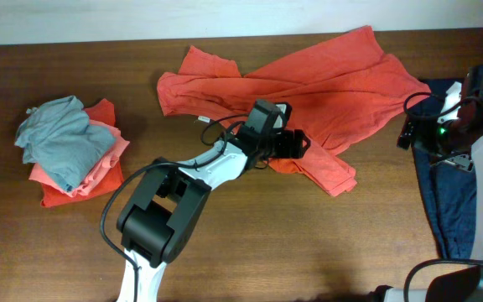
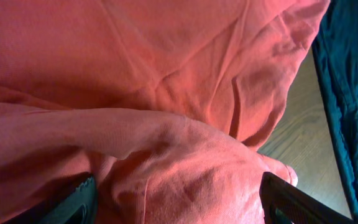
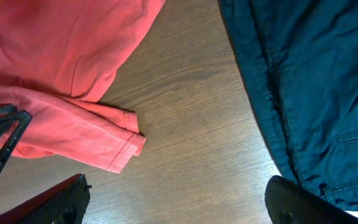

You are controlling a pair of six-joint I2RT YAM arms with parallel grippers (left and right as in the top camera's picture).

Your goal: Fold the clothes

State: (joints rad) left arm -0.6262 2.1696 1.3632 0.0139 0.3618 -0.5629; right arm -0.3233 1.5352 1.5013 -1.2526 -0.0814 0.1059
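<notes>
Surface: a brown wood-grain table [image 1: 309, 252] was noted, with a pale wall behind.
Left pile: a grey garment [image 1: 57, 134] was found heaped on salmon and orange ones.
Left gripper [image 1: 296, 144]: its fingers were spread wide over a ridge of the shirt, and nothing was seen pinched.
T-shirt [image 1: 325, 84]: it was spread rumpled from centre to right. It was judged light, limp and easily bunched, best taken by the sleeve cuff [image 3: 126, 146] or a hem corner.
Right gripper [image 3: 179, 199]: it was spread wide and empty above bare wood.
Navy garment [image 1: 443, 201]: it was laid at the right edge.
Containers: none were seen.

I count one orange-red T-shirt [image 1: 334, 75], one navy garment [image 1: 444, 201], and one pile [image 1: 74, 155] of three pieces: one grey, one salmon, one orange.
</notes>
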